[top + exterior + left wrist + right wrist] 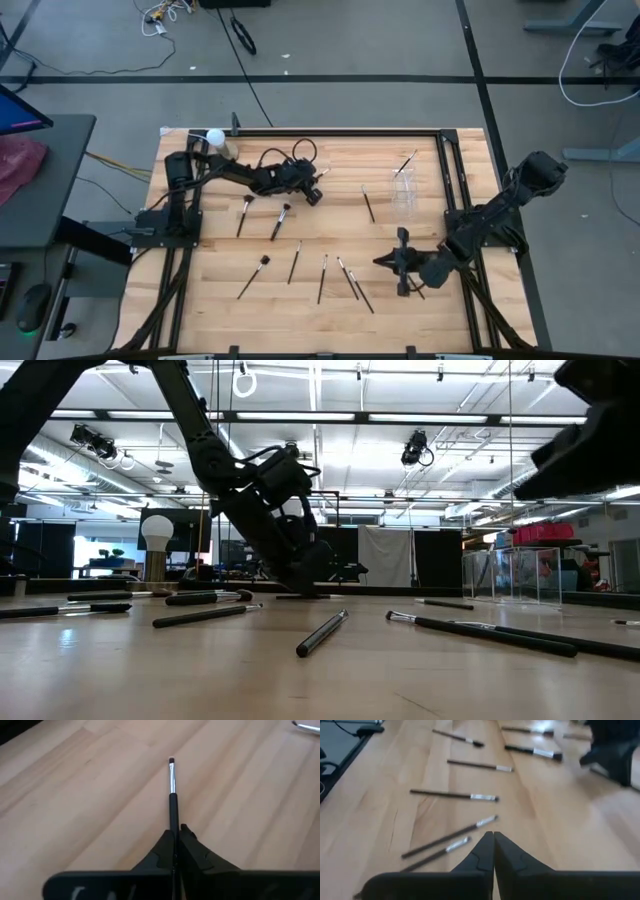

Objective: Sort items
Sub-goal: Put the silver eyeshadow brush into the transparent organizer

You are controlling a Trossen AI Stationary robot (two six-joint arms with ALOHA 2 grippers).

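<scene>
Several thin dark brushes lie flat on the wooden table, in a loose row near the front (322,278) and a pair further left (280,222); the right wrist view shows them too (454,795). My left gripper (316,193) is low over the table's middle, shut on a slim brush (172,795). My right gripper (388,262) hovers right of the front row, shut and holding nothing (493,839). One more brush (368,203) lies beside the clear cup. My left gripper pinches the slim brush by its dark handle (174,827) between the two fingers. The silver ferrule and small dark tip (171,761) stick out ahead, in line with the fingers. The gripper slants down toward the table (318,582); whether the tip touches the wood I cannot tell.
A clear cup (404,188) with one brush standing in it sits right of centre near the far edge. A white ball on a metallic base (215,138) stands at the far left corner. Black rails frame the table (455,170). Bare wood lies between the grippers.
</scene>
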